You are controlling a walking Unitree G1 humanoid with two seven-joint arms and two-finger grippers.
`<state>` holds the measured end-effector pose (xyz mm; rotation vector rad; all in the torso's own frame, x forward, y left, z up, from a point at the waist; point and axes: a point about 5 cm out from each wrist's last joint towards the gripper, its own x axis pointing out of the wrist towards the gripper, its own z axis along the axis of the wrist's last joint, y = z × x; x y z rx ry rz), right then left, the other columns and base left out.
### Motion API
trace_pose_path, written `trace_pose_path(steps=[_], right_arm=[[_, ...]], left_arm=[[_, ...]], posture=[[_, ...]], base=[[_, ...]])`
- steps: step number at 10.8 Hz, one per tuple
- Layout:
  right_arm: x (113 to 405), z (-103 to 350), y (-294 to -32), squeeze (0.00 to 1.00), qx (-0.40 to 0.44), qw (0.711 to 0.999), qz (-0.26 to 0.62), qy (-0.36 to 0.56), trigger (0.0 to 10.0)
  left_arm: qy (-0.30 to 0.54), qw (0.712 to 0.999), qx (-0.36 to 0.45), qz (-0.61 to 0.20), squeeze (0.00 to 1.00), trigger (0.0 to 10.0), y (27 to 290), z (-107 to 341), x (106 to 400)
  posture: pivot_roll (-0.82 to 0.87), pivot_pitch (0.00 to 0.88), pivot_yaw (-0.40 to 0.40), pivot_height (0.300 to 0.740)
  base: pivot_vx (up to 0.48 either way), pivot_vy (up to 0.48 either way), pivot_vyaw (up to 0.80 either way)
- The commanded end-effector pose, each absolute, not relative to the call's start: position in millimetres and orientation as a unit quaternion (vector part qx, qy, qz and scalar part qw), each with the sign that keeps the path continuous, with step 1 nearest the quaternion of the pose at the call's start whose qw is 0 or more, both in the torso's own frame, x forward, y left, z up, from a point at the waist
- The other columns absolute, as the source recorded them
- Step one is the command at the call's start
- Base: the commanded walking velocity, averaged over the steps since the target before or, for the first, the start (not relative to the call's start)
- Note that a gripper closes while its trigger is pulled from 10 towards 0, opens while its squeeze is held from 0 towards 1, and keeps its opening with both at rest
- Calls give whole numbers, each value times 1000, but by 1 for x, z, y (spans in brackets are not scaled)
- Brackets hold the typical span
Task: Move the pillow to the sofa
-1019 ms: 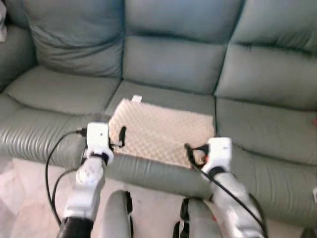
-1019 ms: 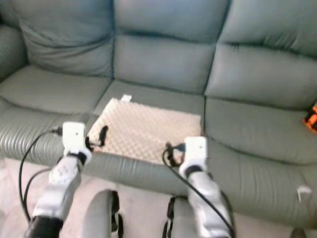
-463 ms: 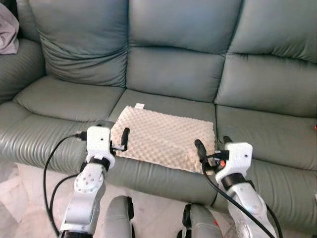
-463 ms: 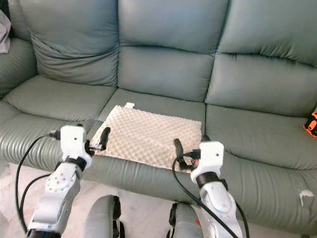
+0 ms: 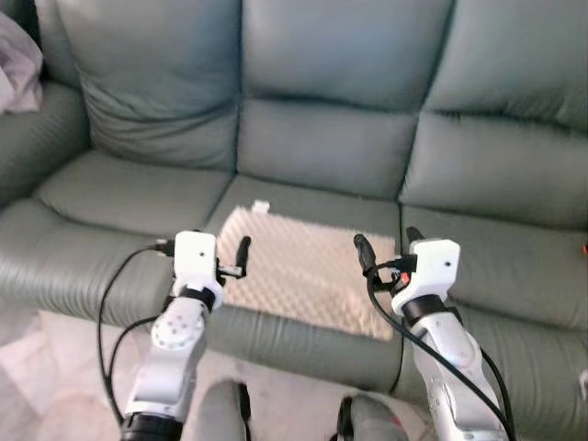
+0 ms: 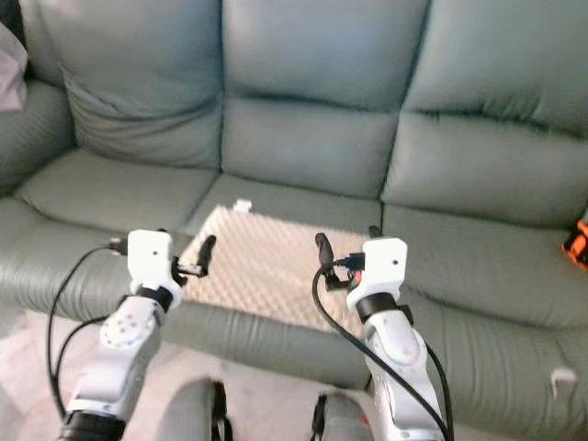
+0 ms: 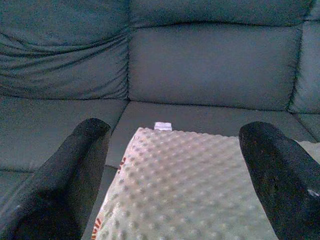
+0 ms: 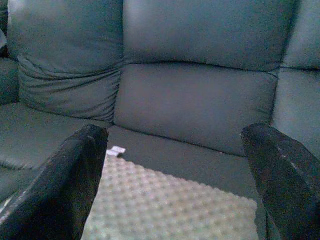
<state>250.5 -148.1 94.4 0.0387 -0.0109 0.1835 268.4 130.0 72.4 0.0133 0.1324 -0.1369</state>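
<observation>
The left tool, fingers spread apart, is held above the near left corner of the cream dimpled pillow, which lies on the grey-green leather sofa between both tools. The right tool is likewise parted, empty.

I see the pillow lying flat on the middle seat cushion of the sofa. It is cream-beige, rectangular, and covered in a raised dotted texture. A small white tag projects from its rear edge, toward the backrest. Its front edge reaches the front of the seat cushion. The sofa is grey-green leather with three seat sections and padded back cushions. Nothing rests on the pillow.
</observation>
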Motion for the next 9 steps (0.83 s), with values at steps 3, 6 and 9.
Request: trace_pose_path(steps=[3, 6, 9], right_arm=[[267, 96, -158, 0, 15, 996, 87, -13, 10000], [267, 80, -166, 0, 13, 997, 72, 21, 10000], [271, 80, -158, 0, 23, 996, 85, 16, 10000]], left_arm=[[69, 996, 12, -57, 0, 10000, 125, 69, 280], [75, 996, 16, -40, 0, 10000, 132, 63, 279], [80, 996, -1, -37, 0, 10000, 131, 62, 284]], posture=[[-31, 0, -10, 740], [-27, 0, -11, 740], [-36, 0, 0, 740]], base=[[0, 0, 0], [0, 0, 0], [0, 197, 0]])
